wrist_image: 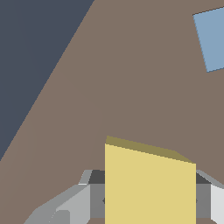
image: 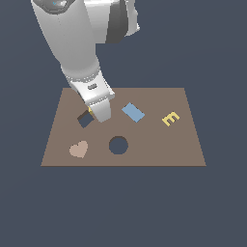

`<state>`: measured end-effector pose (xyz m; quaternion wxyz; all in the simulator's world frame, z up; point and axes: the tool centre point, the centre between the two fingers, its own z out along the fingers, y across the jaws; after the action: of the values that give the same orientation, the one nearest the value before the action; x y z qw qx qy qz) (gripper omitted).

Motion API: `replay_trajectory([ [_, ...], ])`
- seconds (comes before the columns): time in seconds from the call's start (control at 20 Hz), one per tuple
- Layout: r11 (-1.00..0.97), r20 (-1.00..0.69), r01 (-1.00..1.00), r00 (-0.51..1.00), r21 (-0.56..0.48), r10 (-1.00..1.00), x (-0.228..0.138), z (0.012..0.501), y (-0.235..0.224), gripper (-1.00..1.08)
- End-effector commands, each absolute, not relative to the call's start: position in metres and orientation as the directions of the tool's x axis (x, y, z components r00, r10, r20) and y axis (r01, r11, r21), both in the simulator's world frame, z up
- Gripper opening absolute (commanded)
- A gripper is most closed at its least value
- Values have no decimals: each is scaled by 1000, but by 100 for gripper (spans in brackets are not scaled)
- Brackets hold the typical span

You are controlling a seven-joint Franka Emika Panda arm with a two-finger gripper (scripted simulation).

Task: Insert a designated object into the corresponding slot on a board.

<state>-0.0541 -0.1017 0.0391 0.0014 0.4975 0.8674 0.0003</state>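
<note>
The gripper (wrist_image: pixel 150 199) grasps the yellow block (wrist_image: pixel 150 188), hovering at two o'clock of the diamond slot (image: pixel 85 119) on the board (image: pixel 159 144). Any twist or offset could catch the block's corners on the slot's edge.

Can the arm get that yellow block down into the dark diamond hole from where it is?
Probably yes: the gripper, shut on the yellow block, hangs just beside the slot, and nothing lies between them.

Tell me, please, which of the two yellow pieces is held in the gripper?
The yellow diamond block, clamped by the gripper; the yellow letter E lies free on the board.
</note>
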Motion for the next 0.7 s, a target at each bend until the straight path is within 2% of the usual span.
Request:
replay_trajectory([
  [0.0, 560, -2, 828, -560, 2, 828, -46, 40, -110, -100],
  [0.65, 722, -3, 692, -722, 2, 692, -14, 40, -132, -100],
])
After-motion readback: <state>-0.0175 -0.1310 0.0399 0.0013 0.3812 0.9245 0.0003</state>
